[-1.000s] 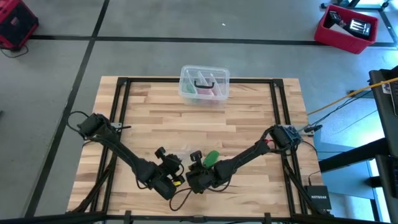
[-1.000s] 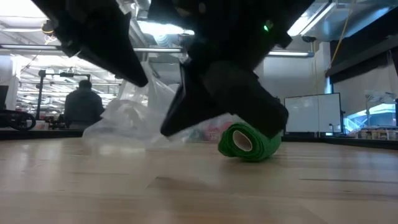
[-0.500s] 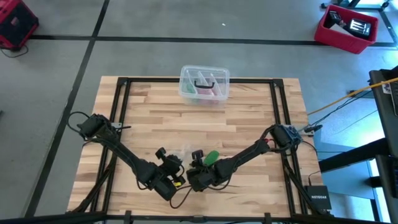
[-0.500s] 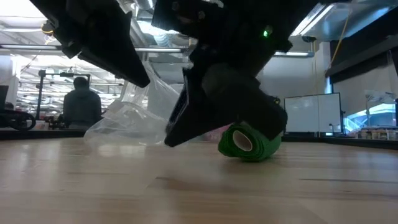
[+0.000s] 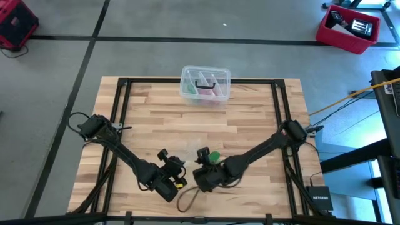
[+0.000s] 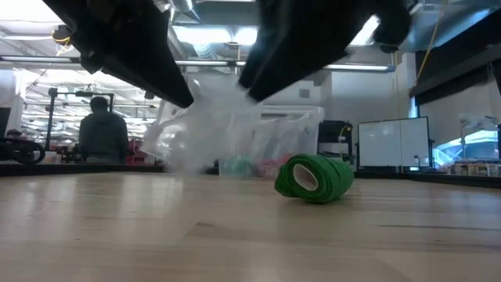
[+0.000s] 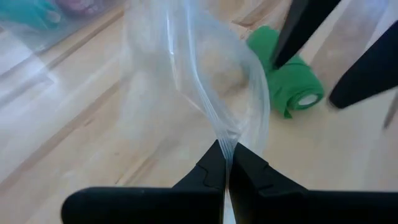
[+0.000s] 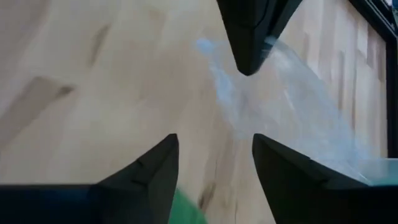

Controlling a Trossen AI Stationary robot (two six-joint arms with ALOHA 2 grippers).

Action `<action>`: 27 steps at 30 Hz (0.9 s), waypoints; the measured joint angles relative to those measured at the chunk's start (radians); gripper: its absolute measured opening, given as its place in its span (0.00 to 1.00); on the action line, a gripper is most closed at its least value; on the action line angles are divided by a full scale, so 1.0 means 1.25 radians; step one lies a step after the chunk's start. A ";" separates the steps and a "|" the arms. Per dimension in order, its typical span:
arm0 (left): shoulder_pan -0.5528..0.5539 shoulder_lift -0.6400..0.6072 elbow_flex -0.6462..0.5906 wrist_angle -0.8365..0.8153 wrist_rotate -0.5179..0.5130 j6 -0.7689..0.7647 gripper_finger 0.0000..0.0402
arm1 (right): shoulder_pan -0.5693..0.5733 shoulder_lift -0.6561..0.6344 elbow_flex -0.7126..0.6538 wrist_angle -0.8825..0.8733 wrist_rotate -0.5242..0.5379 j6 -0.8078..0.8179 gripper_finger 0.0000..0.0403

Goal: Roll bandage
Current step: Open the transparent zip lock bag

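The bandage is seen as a small green roll lying on its side on the wooden table, its open end turned toward the low camera. In the high view the bandage lies near the table's middle, well in front of the clear plastic box that stands at the back edge.

The right gripper is held just above the bandage, its jaws spread apart with nothing between them; only bare wood and a corner of green are seen in the gap. No contact with the bandage is shown.

The left gripper is placed just beside the bandage, on the side away from the right arm. Its jaws are pressed together on the edge of a clear plastic bag, which is lifted off the table and hangs crumpled. In the low view the clear plastic bag is seen beside the bandage, in front of the box.

A person is seen in the room far behind the table.
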 joint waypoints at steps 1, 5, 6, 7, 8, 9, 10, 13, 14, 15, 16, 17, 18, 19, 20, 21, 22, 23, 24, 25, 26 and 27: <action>0.000 0.000 0.000 0.021 0.001 0.016 0.00 | 0.009 -0.013 0.000 -0.020 -0.001 0.000 0.51; 0.027 0.000 0.000 0.175 0.005 0.142 0.00 | 0.045 -0.075 0.000 -0.110 -0.015 0.007 0.49; 0.037 0.000 0.000 0.202 0.012 0.171 0.00 | 0.054 -0.088 0.001 -0.132 -0.020 0.018 0.48; 0.047 0.000 0.001 0.215 0.023 0.193 0.00 | 0.061 -0.100 0.001 -0.154 -0.023 0.028 0.48; 0.055 -0.001 0.001 0.218 0.033 0.202 0.00 | 0.067 -0.109 0.001 -0.176 -0.028 0.041 0.48; 0.061 -0.002 0.001 0.214 0.040 0.208 0.00 | 0.072 -0.117 0.001 -0.199 -0.029 0.054 0.47; 0.064 -0.003 0.001 0.206 0.046 0.207 0.00 | 0.076 -0.120 0.001 -0.227 -0.030 0.066 0.47; 0.057 -0.004 0.001 0.190 0.050 0.184 0.00 | 0.085 -0.120 0.001 -0.307 -0.027 0.102 0.46; 0.054 -0.004 0.001 0.187 0.051 0.177 0.00 | 0.084 -0.119 -0.001 -0.325 -0.025 0.110 0.46; 0.051 -0.004 0.001 0.189 0.049 0.170 0.00 | 0.084 -0.119 -0.008 -0.323 -0.019 0.116 0.46; 0.046 -0.004 0.001 0.188 0.043 0.164 0.00 | 0.084 -0.121 -0.020 -0.307 -0.017 0.120 0.46; 0.043 -0.004 0.001 0.187 0.033 0.157 0.00 | 0.083 -0.121 -0.034 -0.291 -0.015 0.122 0.46; 0.041 -0.004 0.001 0.183 0.027 0.149 0.00 | 0.082 -0.120 -0.049 -0.285 -0.013 0.123 0.46; 0.039 -0.006 0.001 0.175 0.024 0.138 0.00 | 0.082 -0.119 -0.064 -0.284 -0.009 0.123 0.46; 0.039 -0.010 0.001 0.162 0.024 0.122 0.00 | 0.082 -0.118 -0.078 -0.283 0.002 0.123 0.46; 0.036 -0.014 0.001 0.150 0.023 0.104 0.00 | 0.082 -0.118 -0.094 -0.275 0.010 0.125 0.46; 0.034 -0.016 0.001 0.139 0.021 0.088 0.00 | 0.082 -0.119 -0.111 -0.265 0.016 0.129 0.46; 0.029 -0.019 0.001 0.134 0.020 0.083 0.00 | 0.082 -0.119 -0.126 -0.260 0.018 0.130 0.46; 0.025 -0.021 0.001 0.133 0.020 0.082 0.00 | 0.082 -0.120 -0.140 -0.259 0.022 0.132 0.46; 0.021 -0.023 0.001 0.132 0.024 0.086 0.00 | 0.083 -0.122 -0.153 -0.251 0.028 0.132 0.46; 0.017 -0.027 0.000 0.130 0.028 0.090 0.00 | 0.083 -0.127 -0.162 -0.236 0.031 0.132 0.46; 0.012 -0.031 0.000 0.131 0.030 0.093 0.00 | 0.083 -0.138 -0.170 -0.215 0.040 0.127 0.46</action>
